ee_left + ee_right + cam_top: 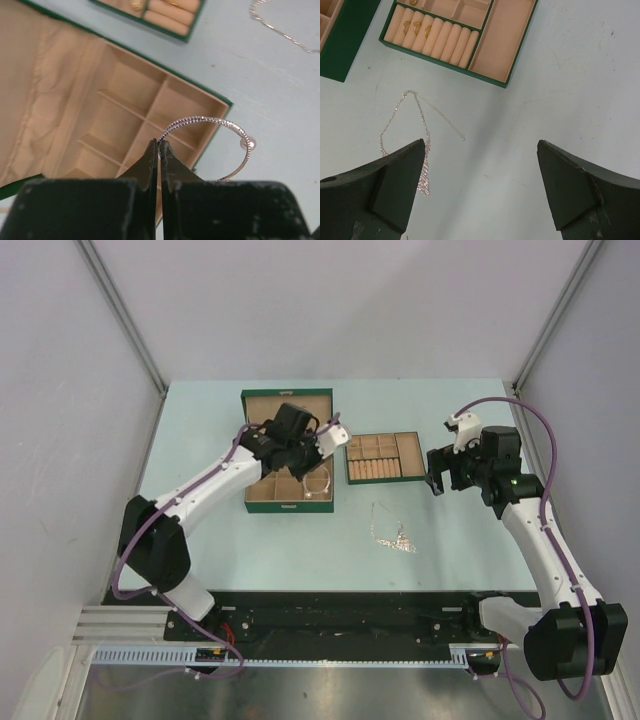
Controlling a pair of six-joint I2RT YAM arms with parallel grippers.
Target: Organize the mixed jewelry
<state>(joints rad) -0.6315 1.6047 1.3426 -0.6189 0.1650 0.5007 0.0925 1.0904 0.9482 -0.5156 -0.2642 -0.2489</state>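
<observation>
My left gripper (159,144) is shut on a thin silver bangle (215,121) with a small pearl bead and holds it above the right edge of the open green box (223,101) with tan compartments. The gripper (318,462) and bangle (318,483) also show in the top view over the box (288,502). The chain necklace (392,534) with its sparkly pendant lies on the table in front of the small divided tray (385,457). My right gripper (481,150) is open and empty above the table, right of the necklace (422,165).
The small tray (495,42) holds gold rings (417,26) in its roll slots. The green box's lid (287,400) stands open at the back. Grey walls enclose the table on three sides.
</observation>
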